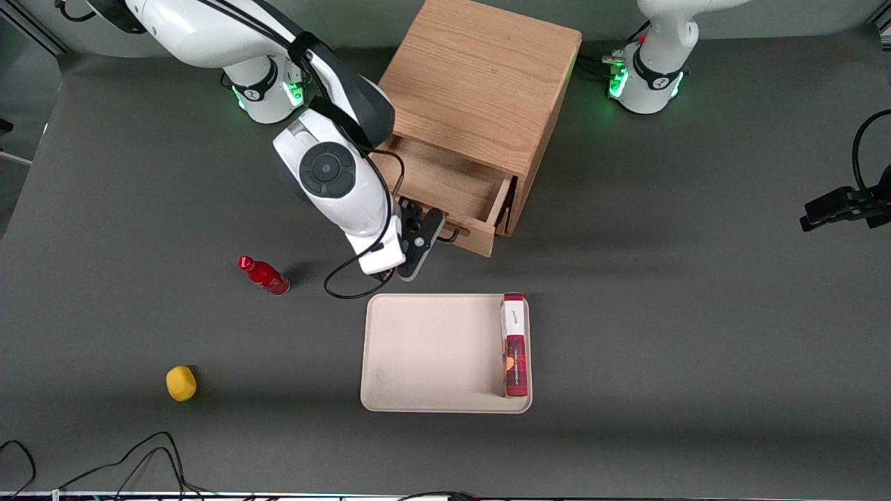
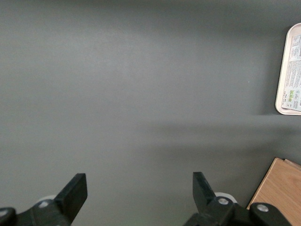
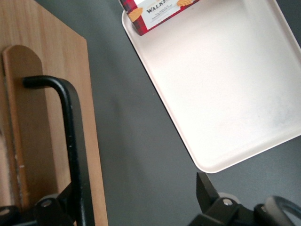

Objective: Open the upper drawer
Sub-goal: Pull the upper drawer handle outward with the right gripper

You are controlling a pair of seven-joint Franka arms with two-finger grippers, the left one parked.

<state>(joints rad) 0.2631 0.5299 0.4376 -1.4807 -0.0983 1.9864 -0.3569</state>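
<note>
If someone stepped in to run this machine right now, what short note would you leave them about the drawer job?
Pincer: at the upper drawer's black handle, fingers open, one finger on each side of the bar.
Upper drawer: pulled well out of the wooden cabinet, plain wood inside, nothing seen in it.
Nearby: tray with a biscuit box, nearer the front camera than the drawer.
Done: drawer looks open.
Left: probably just move the pincer off the handle.

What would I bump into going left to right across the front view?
Lemon → red bottle → gripper by the upper drawer → cookie box in the tray.
</note>
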